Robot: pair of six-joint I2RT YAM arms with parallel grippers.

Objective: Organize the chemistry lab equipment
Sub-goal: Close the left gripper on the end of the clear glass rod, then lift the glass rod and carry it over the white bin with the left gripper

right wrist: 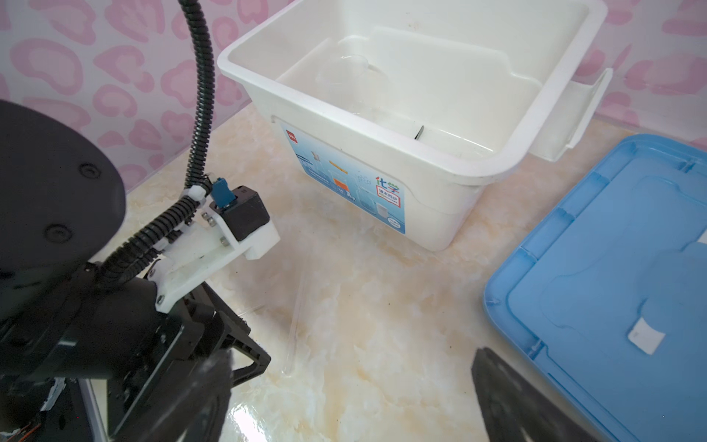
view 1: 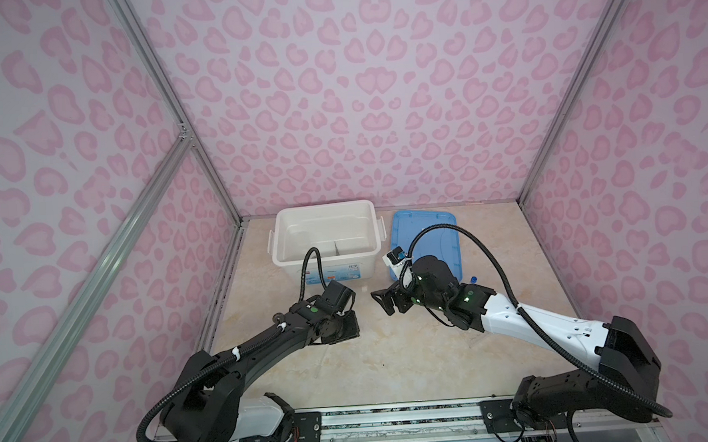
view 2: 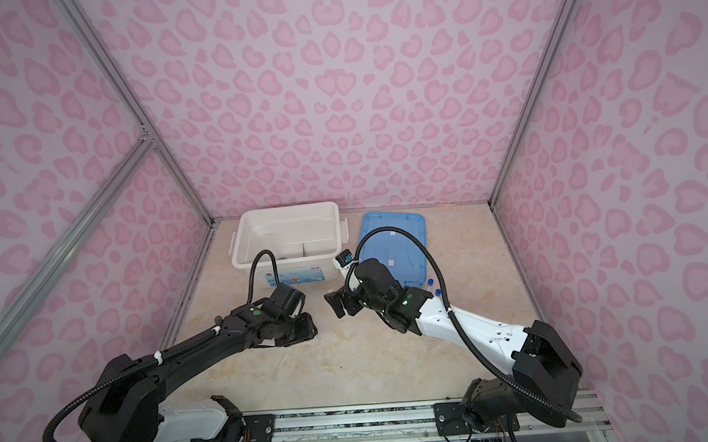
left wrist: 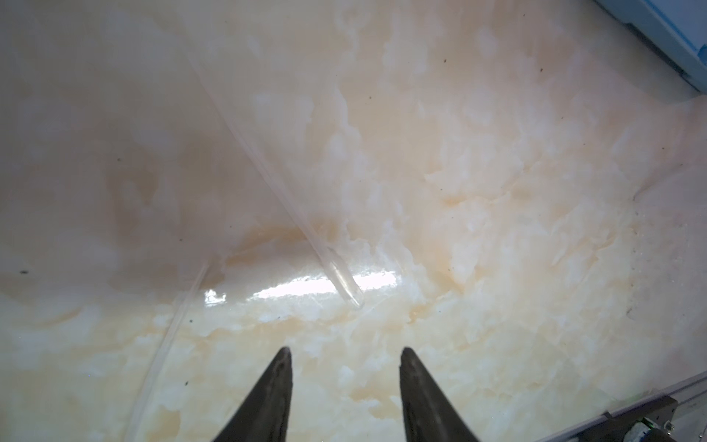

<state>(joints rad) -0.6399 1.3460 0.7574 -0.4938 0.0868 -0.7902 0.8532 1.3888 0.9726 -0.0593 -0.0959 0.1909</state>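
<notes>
A thin glass rod (left wrist: 306,225) lies on the marble table, its near end just ahead of my left gripper (left wrist: 346,352). That gripper's jaws stand apart over bare table with nothing between them. The rod (right wrist: 294,325) also shows in the right wrist view, beside the left gripper (right wrist: 245,344). My right gripper (right wrist: 352,367) hovers wide open and empty in front of the bin. A clear glass vessel (right wrist: 352,76) and metal tweezers (right wrist: 419,132) lie in the bin. In a top view, blue tube caps (view 2: 431,282) peek out behind the right arm.
The large white bin (view 1: 279,234) stands at the back, with the flat blue lid (view 1: 423,226) to its right on the table. The left gripper (view 1: 341,328) and the right gripper (view 1: 383,301) face each other in front of the bin. Pink patterned walls enclose the table.
</notes>
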